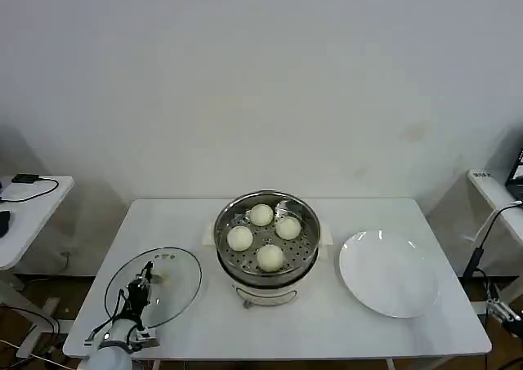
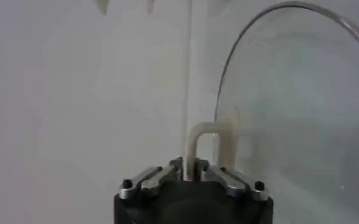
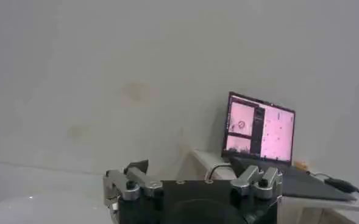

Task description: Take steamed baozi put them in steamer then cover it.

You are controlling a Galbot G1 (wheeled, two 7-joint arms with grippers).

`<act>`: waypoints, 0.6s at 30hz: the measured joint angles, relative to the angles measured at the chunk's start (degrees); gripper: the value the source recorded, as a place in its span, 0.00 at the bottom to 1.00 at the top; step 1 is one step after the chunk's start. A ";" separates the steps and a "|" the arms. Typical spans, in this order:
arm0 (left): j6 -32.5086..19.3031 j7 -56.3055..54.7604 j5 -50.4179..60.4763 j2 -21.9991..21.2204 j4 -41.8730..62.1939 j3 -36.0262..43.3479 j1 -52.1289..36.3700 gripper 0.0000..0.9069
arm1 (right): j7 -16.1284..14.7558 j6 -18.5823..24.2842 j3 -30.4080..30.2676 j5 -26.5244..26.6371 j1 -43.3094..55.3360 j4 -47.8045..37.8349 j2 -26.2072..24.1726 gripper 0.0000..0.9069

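Baozi: you've got all four steamed baozi point(image 1: 261, 215) in the steamer, sitting on the perforated tray, spaced apart.
Steamer: steel steamer point(image 1: 266, 268) stands at mid-table on its white base, uncovered.
Lid: clear glass lid point(image 1: 181, 284) is tilted near the table's front-left corner, well left of the steamer; the left wrist view shows its pale handle point(image 2: 205, 146) upright.
L gripper: your left gripper point(image 1: 140, 288) is over the lid; its fingers point(image 2: 225, 176) are pinched together on the lid handle.
Plate: white plate point(image 1: 389, 274) lies flat, just right of the steamer.
R gripper: the right gripper's point(image 3: 194, 190) knuckles face the wall & a laptop point(image 3: 259, 129) on a side desk; can't tell if the fingers are apart or together.
Table: white table point(image 1: 327, 325).
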 measured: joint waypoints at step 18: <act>10.44 0.13 0.13 -2.80 -17.35 -1.09 4.86 0.00 | 0.77 0.59 -3.29 -3.03 -0.45 2.49 0.66 1.00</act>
